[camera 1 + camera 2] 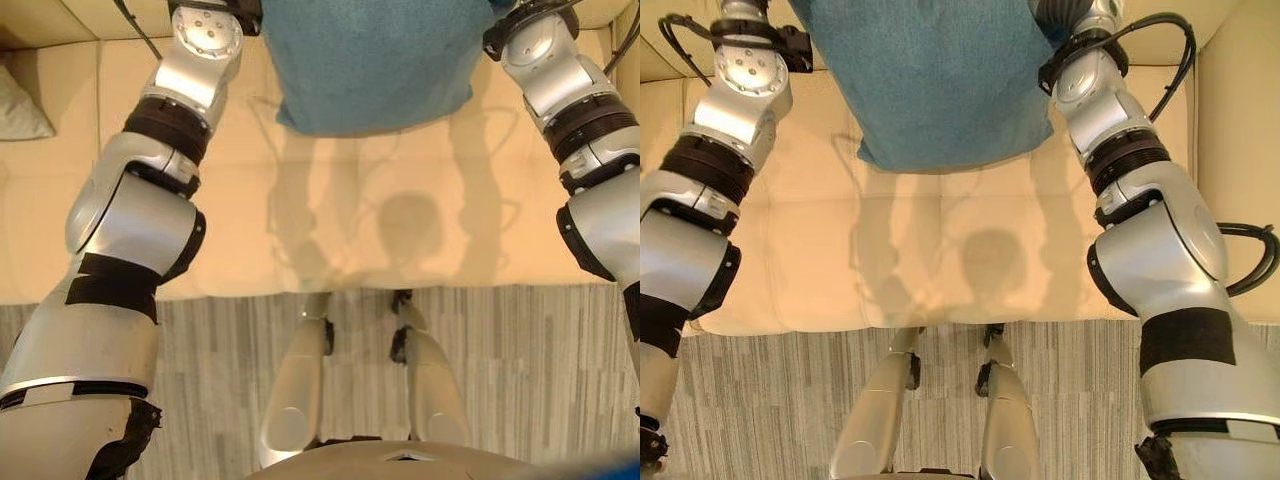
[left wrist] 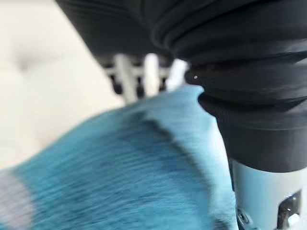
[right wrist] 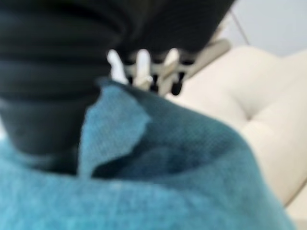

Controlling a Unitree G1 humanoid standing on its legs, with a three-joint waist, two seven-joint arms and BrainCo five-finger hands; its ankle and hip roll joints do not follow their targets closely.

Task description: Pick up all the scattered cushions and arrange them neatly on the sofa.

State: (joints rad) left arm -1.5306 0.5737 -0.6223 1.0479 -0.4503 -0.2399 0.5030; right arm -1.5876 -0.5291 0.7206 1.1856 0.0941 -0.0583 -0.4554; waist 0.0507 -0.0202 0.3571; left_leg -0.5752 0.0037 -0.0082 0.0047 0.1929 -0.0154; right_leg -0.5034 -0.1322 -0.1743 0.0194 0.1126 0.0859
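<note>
Cream sofa (image 1: 330, 230) upholstery spreads wide below, and the teal cushion (image 1: 930, 80) hangs above the middle of the seat toward the backrest, carried between both arms. The left hand (image 2: 144, 72) and right hand (image 3: 144, 64) each lie along an upper side of it, fingers fairly straight, pressing rather than clamping as far as I can tell. Held only by that squeeze, it could slip or sag and land crooked, well off from the pale cushion (image 1: 20, 105) at the seat's left end.

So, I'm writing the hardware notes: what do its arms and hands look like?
Both arms are silver-grey shells with black ribbed joint bands. The left hand and right hand show pale silver fingers with dark tips under a dark ribbed cover.
</note>
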